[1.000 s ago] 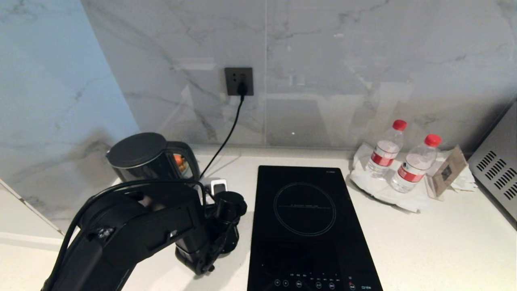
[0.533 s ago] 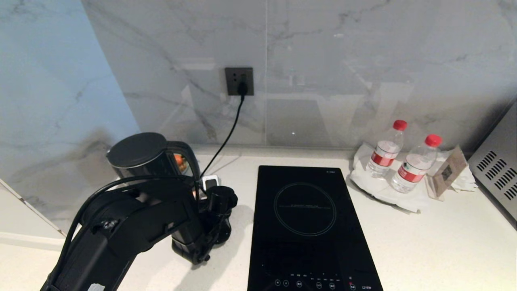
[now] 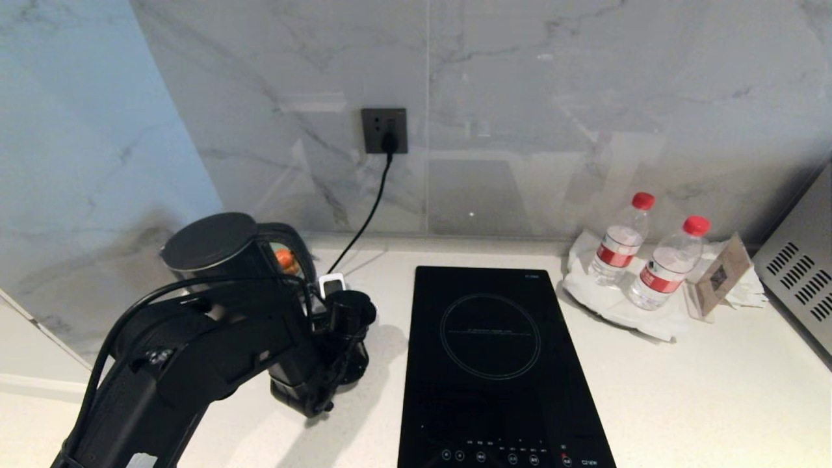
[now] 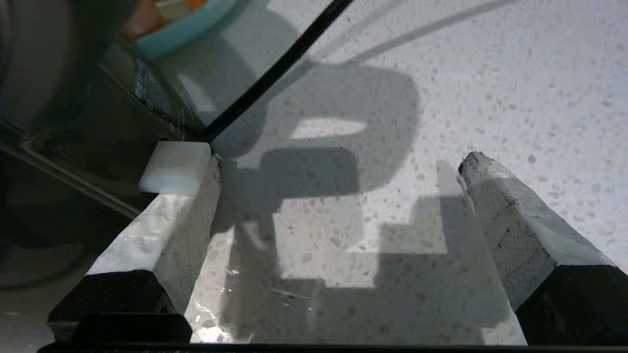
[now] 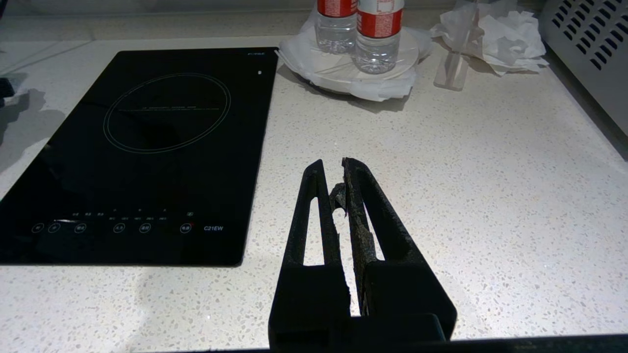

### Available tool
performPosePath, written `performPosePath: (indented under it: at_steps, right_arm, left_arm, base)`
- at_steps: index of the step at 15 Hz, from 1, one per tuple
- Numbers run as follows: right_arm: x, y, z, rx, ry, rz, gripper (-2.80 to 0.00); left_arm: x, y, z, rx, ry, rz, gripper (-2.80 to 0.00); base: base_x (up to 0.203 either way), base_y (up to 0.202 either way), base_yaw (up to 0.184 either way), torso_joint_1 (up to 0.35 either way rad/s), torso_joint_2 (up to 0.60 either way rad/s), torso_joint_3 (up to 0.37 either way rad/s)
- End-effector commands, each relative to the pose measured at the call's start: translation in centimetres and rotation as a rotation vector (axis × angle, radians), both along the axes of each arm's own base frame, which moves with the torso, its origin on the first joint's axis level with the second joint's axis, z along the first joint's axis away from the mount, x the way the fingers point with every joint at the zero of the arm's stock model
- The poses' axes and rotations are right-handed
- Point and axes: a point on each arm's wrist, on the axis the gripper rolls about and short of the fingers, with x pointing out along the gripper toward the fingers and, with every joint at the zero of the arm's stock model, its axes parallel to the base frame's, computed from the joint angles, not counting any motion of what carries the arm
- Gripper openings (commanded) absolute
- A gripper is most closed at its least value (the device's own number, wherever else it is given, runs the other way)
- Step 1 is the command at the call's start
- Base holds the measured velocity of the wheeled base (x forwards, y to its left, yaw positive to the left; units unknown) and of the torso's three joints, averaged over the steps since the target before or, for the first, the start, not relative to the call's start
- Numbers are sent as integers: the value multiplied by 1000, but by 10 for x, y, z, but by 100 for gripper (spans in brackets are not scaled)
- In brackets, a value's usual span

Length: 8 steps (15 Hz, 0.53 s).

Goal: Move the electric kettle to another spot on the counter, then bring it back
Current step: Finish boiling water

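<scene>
The glossy black electric kettle (image 3: pixel 218 250) stands at the back left of the white speckled counter (image 3: pixel 702 390), its loop handle (image 3: pixel 300 250) turned toward the hob. My left arm reaches in front of it, hiding its lower body. My left gripper (image 3: pixel 322 292) sits low by the handle side and is open. In the left wrist view the left gripper (image 4: pixel 341 159) has bare counter (image 4: pixel 490 73) between its fingers, and one fingertip (image 4: pixel 196 196) lies against the kettle's dark foot (image 4: pixel 98 137). My right gripper (image 5: pixel 331 164) hovers shut over the counter right of the hob.
A black induction hob (image 3: pixel 500 364) fills the middle. A black cord (image 3: pixel 364 221) runs from the wall socket (image 3: pixel 385 130) down behind the kettle. At the back right stand two water bottles (image 3: pixel 621 240), a card stand (image 3: pixel 718 276) and a steel appliance (image 3: pixel 799 279).
My left arm has swung left and back toward the kettle, its gripper staying open. The kettle has shifted slightly to the left. The right arm has not moved.
</scene>
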Motion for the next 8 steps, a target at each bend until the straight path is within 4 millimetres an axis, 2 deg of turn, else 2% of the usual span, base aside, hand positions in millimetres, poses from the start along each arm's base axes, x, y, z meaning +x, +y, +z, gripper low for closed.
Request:
performPosePath:
  at_steps: [1, 4, 8]
  right_arm:
    - [0, 0, 0, 0, 1, 0, -280]
    - [0, 0, 0, 0, 1, 0, -280]
    - [0, 0, 0, 0, 1, 0, -280]
  left_arm:
    - [-7, -1, 4, -2, 1, -5, 0]
    - [-30, -12, -7, 4, 11, -57, 0]
    - [-45, -19, -16, 18, 44, -97, 0]
  base:
    - [0, 0, 0, 0, 0, 0]
    - [0, 0, 0, 0, 0, 0]
    - [0, 0, 0, 0, 0, 0]
